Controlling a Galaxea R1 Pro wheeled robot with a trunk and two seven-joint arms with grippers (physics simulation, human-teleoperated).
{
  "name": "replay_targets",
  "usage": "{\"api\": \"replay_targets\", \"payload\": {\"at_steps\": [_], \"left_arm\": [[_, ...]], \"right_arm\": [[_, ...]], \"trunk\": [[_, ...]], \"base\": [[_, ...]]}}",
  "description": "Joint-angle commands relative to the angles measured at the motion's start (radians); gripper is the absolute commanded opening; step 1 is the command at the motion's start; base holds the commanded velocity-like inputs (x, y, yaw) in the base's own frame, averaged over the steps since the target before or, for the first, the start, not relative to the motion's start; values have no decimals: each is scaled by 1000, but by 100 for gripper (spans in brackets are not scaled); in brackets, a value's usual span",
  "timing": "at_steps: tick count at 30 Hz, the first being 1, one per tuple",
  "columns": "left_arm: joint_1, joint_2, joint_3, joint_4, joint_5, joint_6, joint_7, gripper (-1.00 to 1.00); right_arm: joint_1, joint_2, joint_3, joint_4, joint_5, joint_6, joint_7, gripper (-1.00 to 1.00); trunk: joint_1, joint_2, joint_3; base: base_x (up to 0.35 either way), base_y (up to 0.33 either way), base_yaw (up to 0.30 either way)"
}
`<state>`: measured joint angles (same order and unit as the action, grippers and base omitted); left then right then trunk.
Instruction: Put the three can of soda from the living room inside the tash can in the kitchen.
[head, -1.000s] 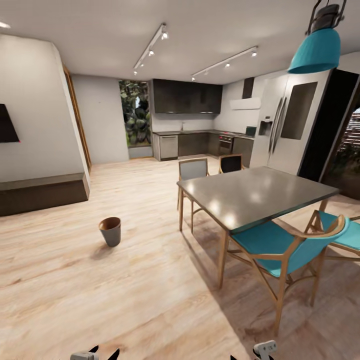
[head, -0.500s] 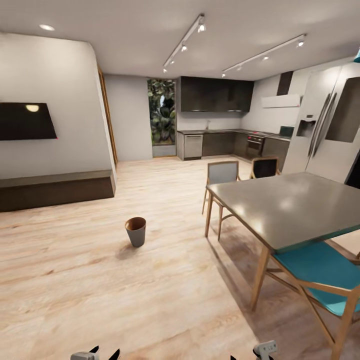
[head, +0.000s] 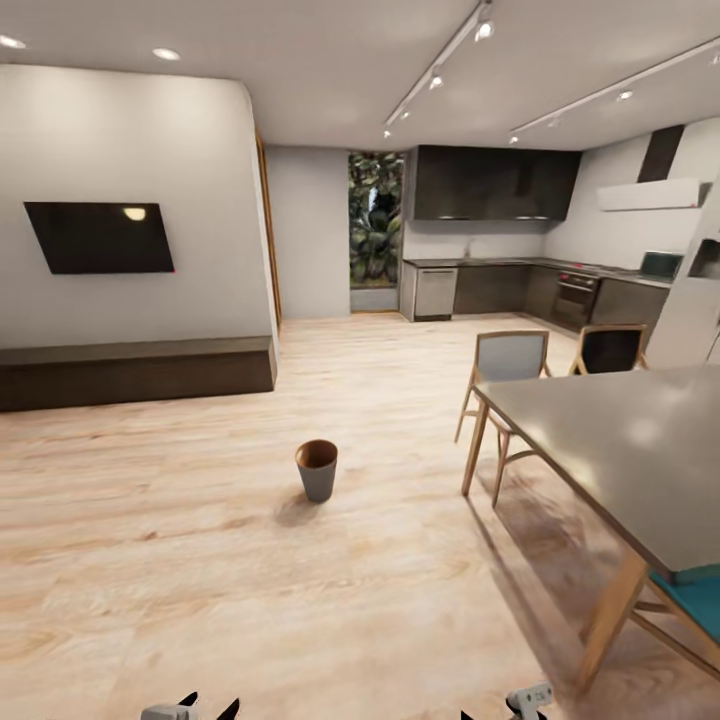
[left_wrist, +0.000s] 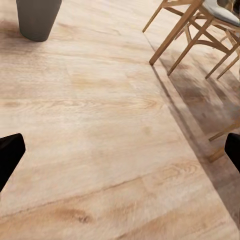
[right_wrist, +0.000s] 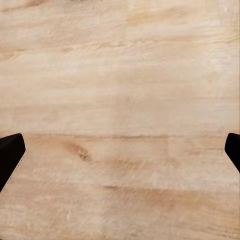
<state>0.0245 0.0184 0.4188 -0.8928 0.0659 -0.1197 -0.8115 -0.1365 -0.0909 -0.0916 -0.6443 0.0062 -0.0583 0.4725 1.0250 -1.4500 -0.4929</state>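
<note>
The trash can (head: 317, 470), a small grey tapered bucket with a copper-brown inside, stands upright on the wood floor ahead of me, left of the dining table. Its grey wall also shows in the left wrist view (left_wrist: 37, 17). The soda cans are out of view. My left gripper (head: 208, 706) sits at the bottom edge of the head view; its wrist view (left_wrist: 120, 155) has the black fingers far apart, open and empty over bare floor. My right gripper (head: 497, 708) is likewise low, and open and empty in its wrist view (right_wrist: 120, 152).
A grey dining table (head: 620, 440) with wooden legs fills the right side, with two chairs (head: 508, 360) behind it and a teal chair (head: 700, 600) at its near corner. A low dark bench (head: 130, 370) under a wall screen (head: 100, 237) runs along the left. Dark kitchen cabinets (head: 490, 185) line the back.
The camera has swung left, so the whole picture has shifted right. The fridge and teal pendant lamp have left the view, and the wall screen has moved further right. The grippers stay as they were.
</note>
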Motion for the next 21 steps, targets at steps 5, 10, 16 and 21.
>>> {"api": "replay_targets", "payload": {"at_steps": [5, 10, 16, 21], "left_arm": [[0, 0, 0, 0, 0, 0, 0, 100], [0, 0, 0, 0, 0, 0, 0, 100], [0, 0, 0, 0, -1, 0, 0, 100], [0, 0, 0, 0, -1, 0, 0, 100]], "right_arm": [[0, 0, 0, 0, 0, 0, -1, 100], [0, 0, 0, 0, 0, 0, -1, 100], [0, 0, 0, 3, 0, 0, 0, 100], [0, 0, 0, 4, 0, 0, 0, 100]], "trunk": [[0, 0, -3], [0, 0, -6], [0, 0, -7], [0, 0, -7]], "base": [[343, 53, 274], [346, 15, 254], [347, 4, 94], [347, 1, 22]]}}
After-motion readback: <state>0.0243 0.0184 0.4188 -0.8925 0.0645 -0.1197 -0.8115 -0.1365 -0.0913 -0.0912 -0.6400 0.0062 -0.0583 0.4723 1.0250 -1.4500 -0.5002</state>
